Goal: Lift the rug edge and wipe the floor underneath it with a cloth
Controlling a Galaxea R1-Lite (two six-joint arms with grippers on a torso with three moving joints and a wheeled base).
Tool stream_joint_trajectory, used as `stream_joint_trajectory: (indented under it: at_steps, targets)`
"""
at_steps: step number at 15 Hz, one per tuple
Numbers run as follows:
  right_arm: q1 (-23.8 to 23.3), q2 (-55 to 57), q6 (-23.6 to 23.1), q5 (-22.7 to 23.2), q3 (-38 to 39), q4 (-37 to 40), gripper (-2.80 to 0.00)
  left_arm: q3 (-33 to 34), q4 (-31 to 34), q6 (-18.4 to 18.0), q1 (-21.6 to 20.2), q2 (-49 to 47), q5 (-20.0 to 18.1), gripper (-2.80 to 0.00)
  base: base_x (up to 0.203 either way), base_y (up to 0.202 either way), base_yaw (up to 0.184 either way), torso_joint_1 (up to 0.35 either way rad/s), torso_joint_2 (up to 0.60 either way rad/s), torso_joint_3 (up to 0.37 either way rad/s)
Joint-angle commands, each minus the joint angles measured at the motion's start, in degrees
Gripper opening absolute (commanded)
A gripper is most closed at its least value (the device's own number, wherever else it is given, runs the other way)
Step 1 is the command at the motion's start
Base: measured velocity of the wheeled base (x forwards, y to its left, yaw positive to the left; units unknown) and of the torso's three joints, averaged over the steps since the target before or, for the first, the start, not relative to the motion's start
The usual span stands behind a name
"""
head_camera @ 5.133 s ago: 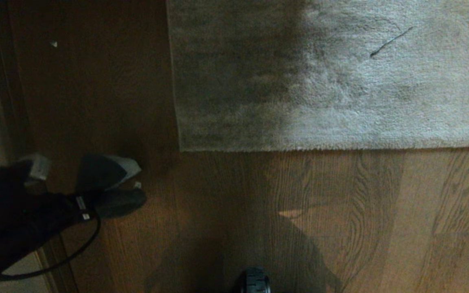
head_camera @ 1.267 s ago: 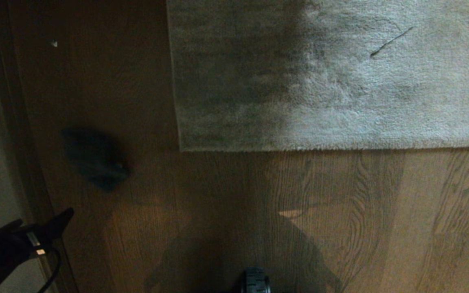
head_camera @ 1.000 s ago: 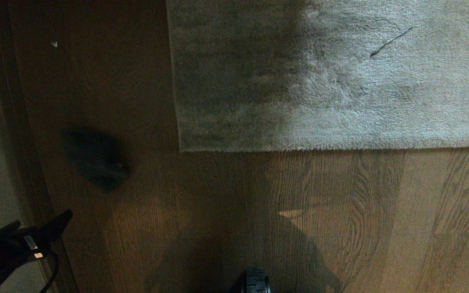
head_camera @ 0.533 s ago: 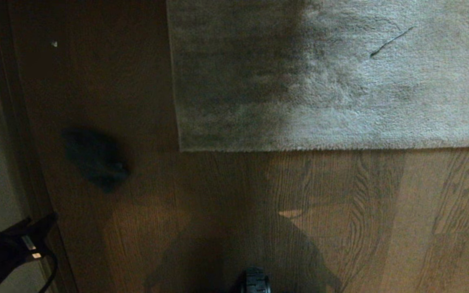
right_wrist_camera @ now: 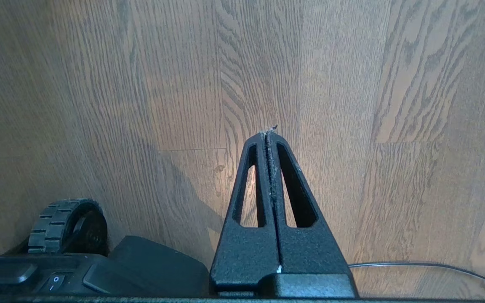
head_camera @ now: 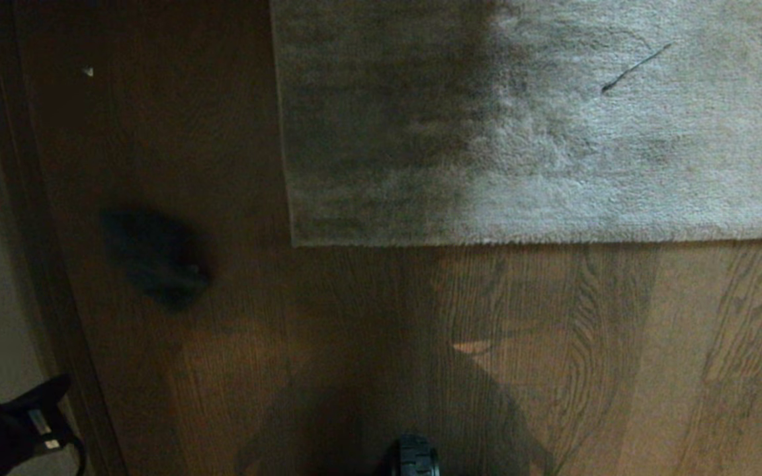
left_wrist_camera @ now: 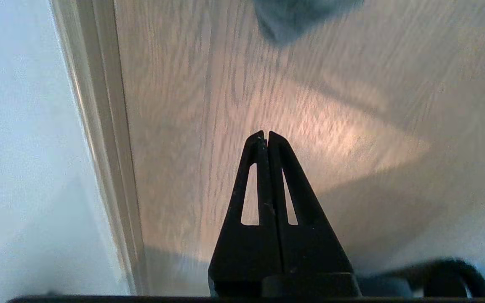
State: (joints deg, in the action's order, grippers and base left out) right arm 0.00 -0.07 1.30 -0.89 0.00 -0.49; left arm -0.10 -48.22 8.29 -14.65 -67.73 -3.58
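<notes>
Head view shows the cloth (head_camera: 155,256) lying loose on the floor (head_camera: 368,344), off the left side of the rug edge (head_camera: 487,239), which lies flat. Both the left gripper (left_wrist_camera: 266,134), low by the wall, and the right gripper (right_wrist_camera: 270,132) have fingers pressed together, holding nothing. To do well, pinch the rug corner first, lift slowly.
</notes>
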Motion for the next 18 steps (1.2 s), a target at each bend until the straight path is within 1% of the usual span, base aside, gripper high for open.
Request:
stream_joint_trajectory:
  at_steps: [1, 3, 6, 10, 14, 15, 16, 18]
  targets:
    - [0.00, 0.07, 0.02, 0.00, 0.00, -0.04, -2.80, 0.01, 2.38, 0.06, 0.06, 4.13, -0.77, -2.80, 0.000, 0.000, 0.000, 0.000, 0.00, 0.000]
    - [0.00, 0.07, 0.02, -0.01, 0.00, -0.04, -2.80, 0.02, 6.49, 0.06, 0.06, 7.58, -2.86, -2.80, 0.000, 0.000, 0.000, 0.000, 0.00, 0.000]
    - [0.00, 0.07, 0.02, -0.02, 0.00, -0.04, -2.80, 0.02, 13.29, 0.06, 0.06, 12.63, -4.85, -2.80, 0.000, 0.000, 0.000, 0.000, 0.00, 0.000]
    - [0.00, 0.07, 0.02, 0.01, 0.00, -0.04, -2.80, 0.02, 23.71, 0.06, 0.06, 22.19, -9.72, -2.80, 0.000, 0.000, 0.000, 0.000, 0.00, 0.000]
    - [0.00, 0.07, 0.02, 0.00, 0.00, -0.04, -2.80, 0.03, 34.36, 0.20, 0.32, 33.21, -11.28, -2.80, 0.000, 0.000, 0.000, 0.000, 0.00, 0.000]
    - [0.00, 0.07, 0.02, -0.08, 0.00, -0.04, -2.80, -0.21, 37.40, 0.26, 1.07, 36.54, -11.93, -2.80, 0.000, 0.000, 0.000, 0.000, 0.00, 0.000]
    - [0.00, 0.07, 0.02, 0.01, 0.00, -0.04, -2.80, -0.91, 41.12, 0.34, 2.67, 39.40, -12.25, -2.80, 0.000, 0.000, 0.000, 0.000, 0.00, 0.000]
    - [0.00, 0.07, 0.02, -0.08, 0.00, -0.04, -2.80, -1.88, 44.87, 0.40, 5.55, 42.75, -12.32, -2.80, 0.000, 0.000, 0.000, 0.000, 0.00, 0.000]
